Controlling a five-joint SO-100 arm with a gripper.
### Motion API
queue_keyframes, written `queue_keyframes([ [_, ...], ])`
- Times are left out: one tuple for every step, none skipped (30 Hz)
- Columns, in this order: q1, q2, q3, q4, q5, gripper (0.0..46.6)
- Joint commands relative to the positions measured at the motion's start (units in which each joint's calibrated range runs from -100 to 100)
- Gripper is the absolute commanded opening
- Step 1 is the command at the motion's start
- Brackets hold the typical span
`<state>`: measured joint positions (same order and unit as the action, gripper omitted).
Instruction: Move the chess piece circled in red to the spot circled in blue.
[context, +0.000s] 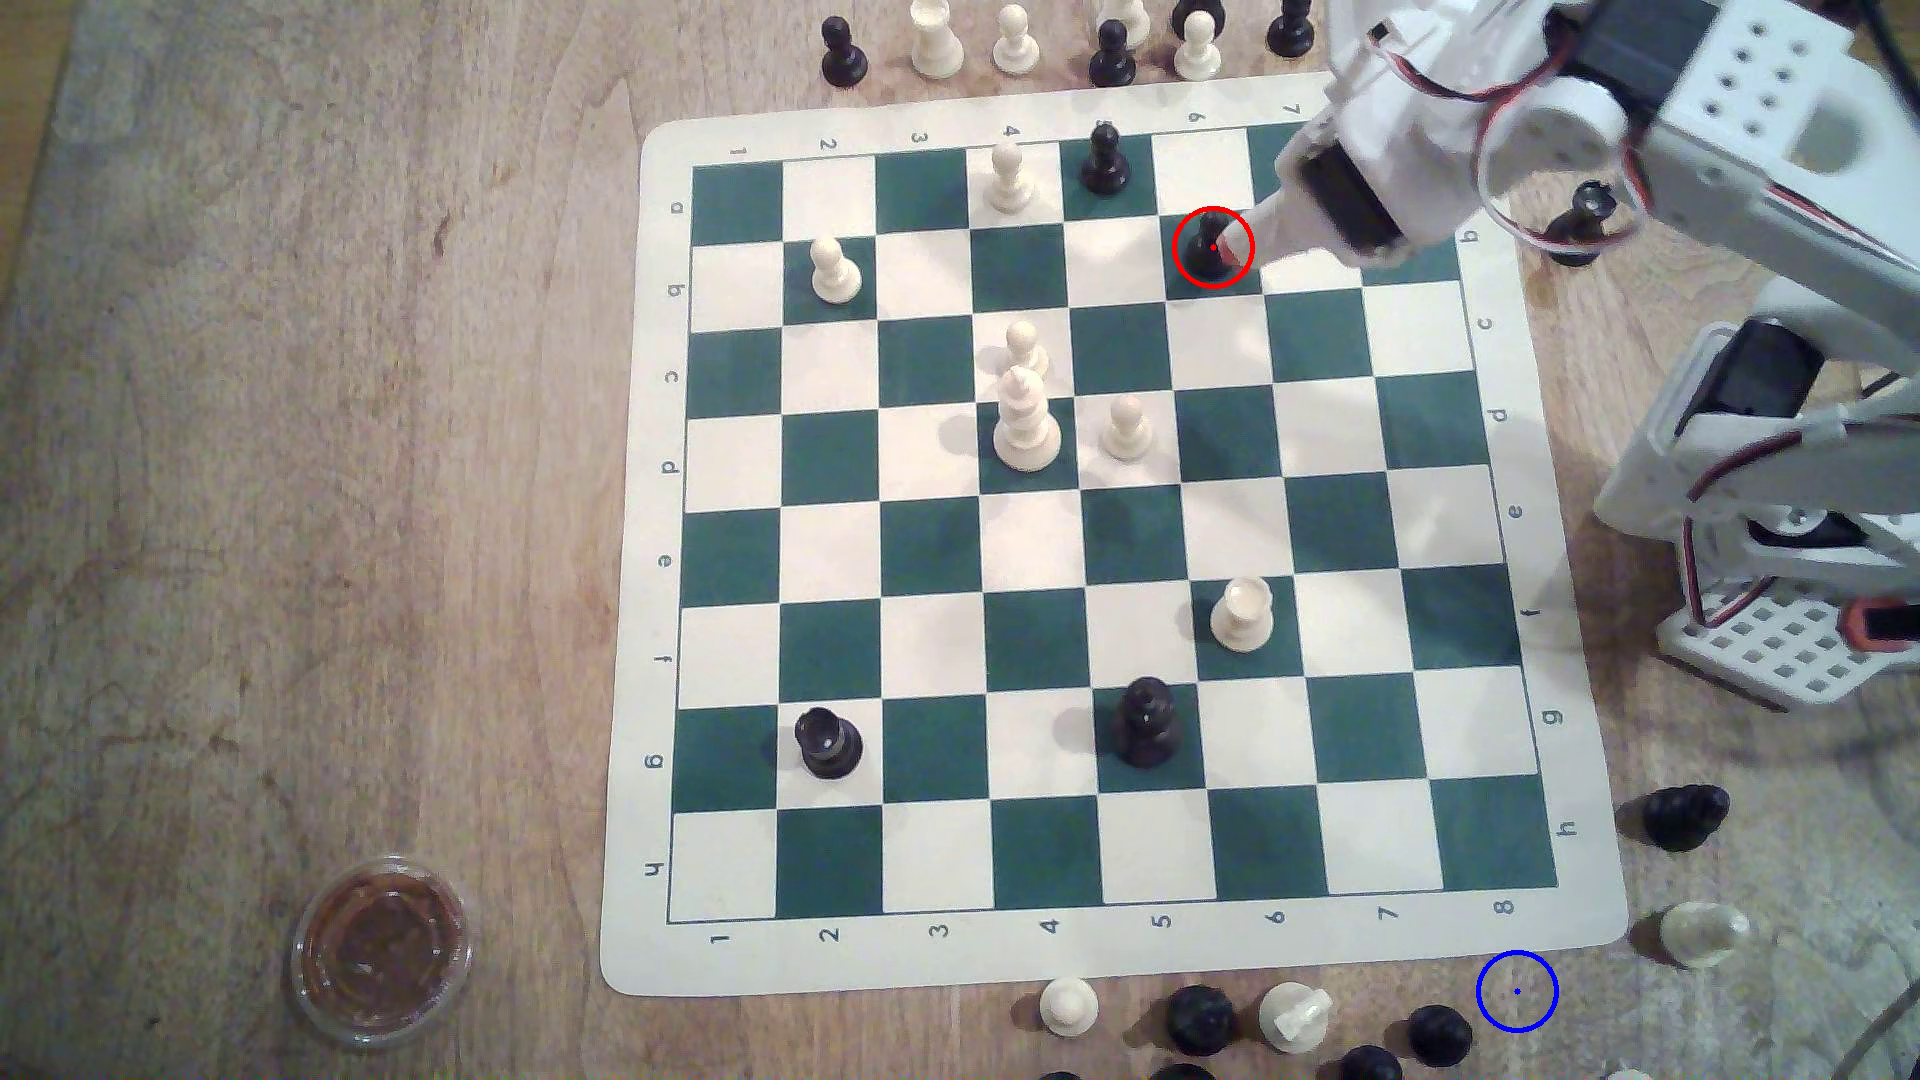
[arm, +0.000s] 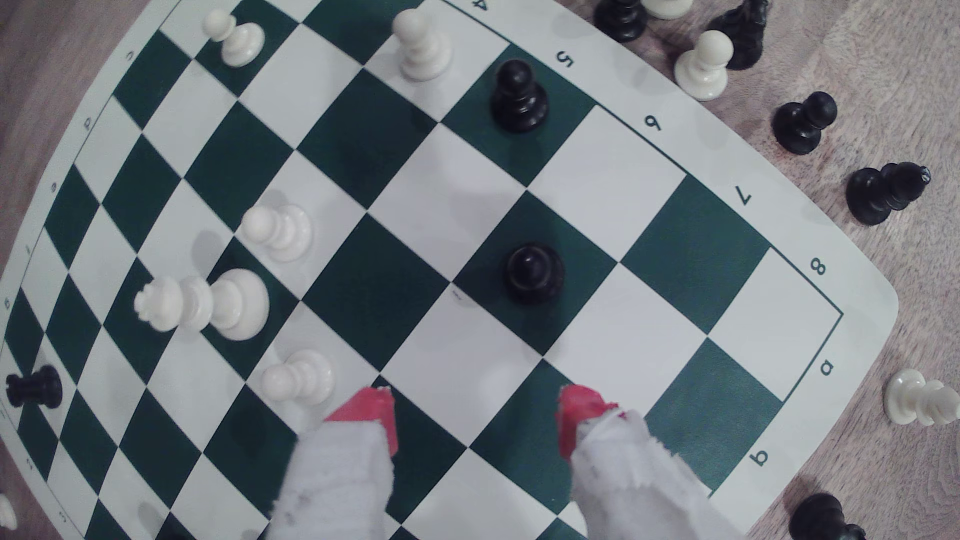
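Note:
The chess piece circled in red (context: 1208, 249) is a small black pawn on a dark green square near the far right of the board in the exterior view. My gripper (context: 1240, 241) hovers just to its right there, one red-tipped finger overlapping the red ring. The wrist view has the pawn (arm: 535, 272) standing upright ahead of my gripper (arm: 475, 415), whose two red fingertips (arm: 374, 410) are spread wide with nothing between them. The spot circled in blue (context: 1517, 992) lies on bare wood off the board's near right corner.
A second black pawn (context: 1103, 161) and a white pawn (context: 1008, 179) stand close by on the far row. Loose pieces surround the blue ring: a black one (context: 1439, 1033), a white one (context: 1704, 935), another black one (context: 1683, 815). A cup of brown stuff (context: 379, 950) sits near left.

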<state>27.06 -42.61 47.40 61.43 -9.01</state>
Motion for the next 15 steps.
queue_keyframes([
  [2.23, 2.37, -2.52, -2.22, 0.78, 17.7],
  [2.38, 2.96, -2.52, -2.30, 0.78, 17.9],
  [2.46, 3.56, -2.52, -2.47, 0.78, 18.0],
  [2.46, 4.91, -2.52, -3.12, 0.78, 18.6],
  [2.46, 5.76, -2.52, -3.61, 0.78, 18.7],
  [2.46, 6.44, -2.52, -4.02, 0.78, 18.9],
  [2.46, 7.04, -2.43, -4.60, 0.63, 19.3],
  [2.54, 7.89, -1.80, -6.15, 0.54, 20.4],
  [2.62, 8.73, -1.44, -7.38, 0.54, 21.4],
  [2.70, 9.24, -1.07, -8.28, 0.68, 22.2],
  [2.70, 9.92, -0.89, -9.02, 0.78, 22.6],
  [2.70, 10.69, -0.89, -9.67, 0.78, 22.7],
  [2.70, 11.54, -0.89, -10.49, 0.78, 22.5],
  [2.62, 12.39, -0.89, -10.98, 0.83, 21.9],
  [2.38, 13.23, -0.89, -11.23, 0.83, 20.9],
])
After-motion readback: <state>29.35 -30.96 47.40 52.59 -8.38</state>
